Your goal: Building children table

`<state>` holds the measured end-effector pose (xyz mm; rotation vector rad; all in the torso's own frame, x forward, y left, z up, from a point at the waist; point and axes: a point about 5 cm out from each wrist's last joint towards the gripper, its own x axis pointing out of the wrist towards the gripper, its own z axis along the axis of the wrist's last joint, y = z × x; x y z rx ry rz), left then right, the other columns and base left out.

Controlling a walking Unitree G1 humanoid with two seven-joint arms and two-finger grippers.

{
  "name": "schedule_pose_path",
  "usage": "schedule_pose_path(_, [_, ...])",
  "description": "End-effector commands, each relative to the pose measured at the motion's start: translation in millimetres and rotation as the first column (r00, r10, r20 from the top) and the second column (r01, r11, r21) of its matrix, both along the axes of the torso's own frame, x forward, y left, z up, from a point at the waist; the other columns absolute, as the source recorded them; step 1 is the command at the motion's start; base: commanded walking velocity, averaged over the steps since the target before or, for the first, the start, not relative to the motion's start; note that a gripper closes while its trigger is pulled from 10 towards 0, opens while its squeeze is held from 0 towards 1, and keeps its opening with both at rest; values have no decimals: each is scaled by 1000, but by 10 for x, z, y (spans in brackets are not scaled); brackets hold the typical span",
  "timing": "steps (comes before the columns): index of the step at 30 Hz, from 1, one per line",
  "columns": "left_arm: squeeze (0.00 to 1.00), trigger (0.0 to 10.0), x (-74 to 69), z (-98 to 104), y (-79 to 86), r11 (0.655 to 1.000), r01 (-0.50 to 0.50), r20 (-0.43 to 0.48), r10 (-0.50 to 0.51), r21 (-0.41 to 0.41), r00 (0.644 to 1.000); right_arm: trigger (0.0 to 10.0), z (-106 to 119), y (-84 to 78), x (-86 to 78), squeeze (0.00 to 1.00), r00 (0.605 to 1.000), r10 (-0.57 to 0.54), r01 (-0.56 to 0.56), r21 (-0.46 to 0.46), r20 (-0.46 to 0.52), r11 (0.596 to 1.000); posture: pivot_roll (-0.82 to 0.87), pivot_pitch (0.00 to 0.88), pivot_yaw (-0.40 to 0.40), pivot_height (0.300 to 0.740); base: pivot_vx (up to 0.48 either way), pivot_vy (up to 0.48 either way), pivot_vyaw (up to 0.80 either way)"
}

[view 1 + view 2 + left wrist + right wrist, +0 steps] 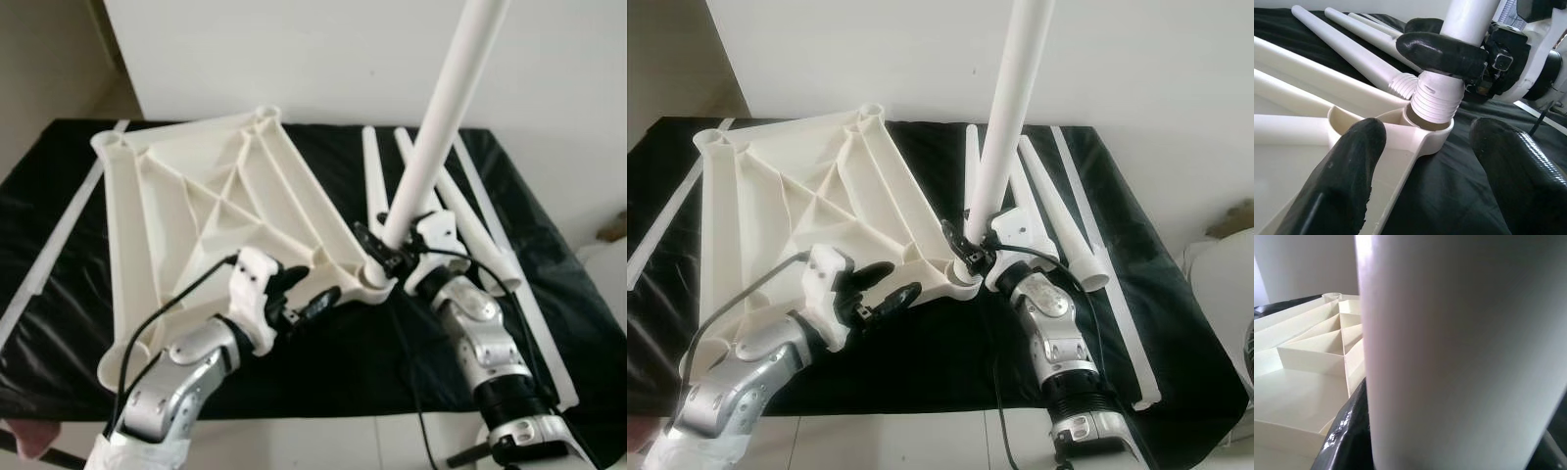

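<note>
1. The table top panel (206,215) lies underside-up on the black-covered tabletop (59,323). It is cream moulded plastic with a diagonal rib lattice and a round socket at each corner.
2. The right hand (377,253) is clamped around the base of the white table leg (441,117), just above the leg's threaded end. The threads sit in the near-right corner socket (1432,134).
3. Key relation: the leg's long axis rises from that socket and leans away from the panel's centre, to the robot's right, so it is not square to the panel. My read is that it needs straightening before or while it is screwed down, or the thread will bind.
4. The left hand (884,291) is open and grips nothing. One finger rests over the panel rim just beside the socket and the other is off the edge, above the black cloth. It is the nearer arm for bracing the panel.
5. The spare legs (460,211) lie flat past the socket, on the far side from the left hand. They are smooth tapered white tubes with ribbed screw ends.
</note>
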<state>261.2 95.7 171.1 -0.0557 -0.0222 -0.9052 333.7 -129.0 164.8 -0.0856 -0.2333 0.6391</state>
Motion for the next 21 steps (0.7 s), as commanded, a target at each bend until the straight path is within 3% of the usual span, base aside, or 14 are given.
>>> schedule_pose_path(1, [0, 0, -73, 10, -43, 995, 97, 16, -97, 19, 995, 10000, -336, 54, -84, 0, 991, 29, -36, -50, -130, 998, -42, 142, -2, 740, 0, 0, 0])
schedule_pose_path(4, [0, 0, -82, -17, -46, 990, 106, 45, -110, 91, 993, 10000, -348, 60, -98, 0, 992, 36, -44, -67, -119, 997, -40, 142, -1, 740, 0, 0, 0])
schedule_pose_path(6, [0, 0, -62, -52, -42, 992, 87, 31, -90, 92, 995, 10000, -357, 65, -100, 0, 992, 35, -43, -60, -124, 997, -42, 141, 0, 740, 0, 0, 0])
schedule_pose_path(10, [0, 0, 107, -49, 1, 992, -75, -154, 59, -102, 986, 10000, -362, 78, -115, 0, 992, 36, -43, -53, -123, 998, -43, 140, 0, 740, 0, 0, 0])
schedule_pose_path(11, [0, 0, 107, -49, 1, 992, -75, -154, 59, -102, 986, 10000, -362, 78, -115, 0, 992, 36, -43, -53, -123, 998, -43, 140, 0, 740, 0, 0, 0])
schedule_pose_path(12, [0, 0, 254, 108, -10, 892, -230, -341, 93, -389, 936, 10000, -378, 90, -134, 0, 991, 39, -46, -50, -126, 998, -44, 138, 4, 740, 0, 0, 0])
schedule_pose_path(13, [0, 0, 291, 164, -16, 832, -275, -403, 68, -481, 913, 10000, -385, 91, -140, 0, 991, 40, -47, -50, -126, 998, -44, 138, 4, 740, 0, 0, 0])
schedule_pose_path(14, [0, 0, 306, 211, -36, 810, -278, -415, 47, -516, 908, 10000, -391, 95, -144, 0, 991, 41, -48, -50, -127, 998, -48, 137, 4, 740, 0, 0, 0])
schedule_pose_path(19, [0, 0, 303, 234, -63, 827, -255, -389, 49, -501, 920, 10000, -393, 97, -146, 0, 991, 40, -47, -47, -126, 998, -51, 137, 6, 740, 0, 0, 0])
schedule_pose_path(21, [0, 0, 307, 269, -73, 790, -279, -413, 37, -546, 910, 10000, -391, 92, -149, 0, 992, 37, -42, -45, -122, 998, -52, 136, 9, 740, 0, 0, 0])
